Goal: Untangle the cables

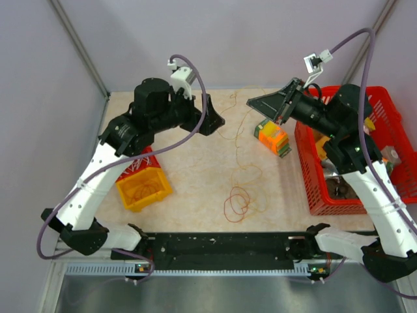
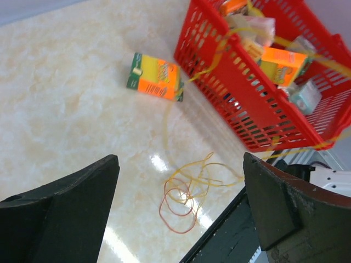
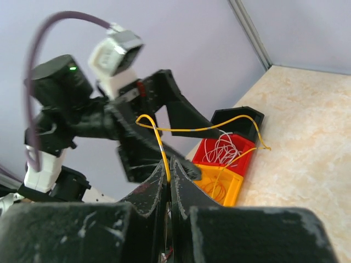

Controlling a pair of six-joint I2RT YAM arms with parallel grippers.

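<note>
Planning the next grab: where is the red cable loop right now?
Top view: the red cable loop lies on the table, front centre, between the yellow bin at left and the red basket at right.

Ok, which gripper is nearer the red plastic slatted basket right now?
Right. The right gripper, shut on a thin yellow cable, hangs just beside the red plastic basket; the left gripper is open, farther off over mid-table.
</note>
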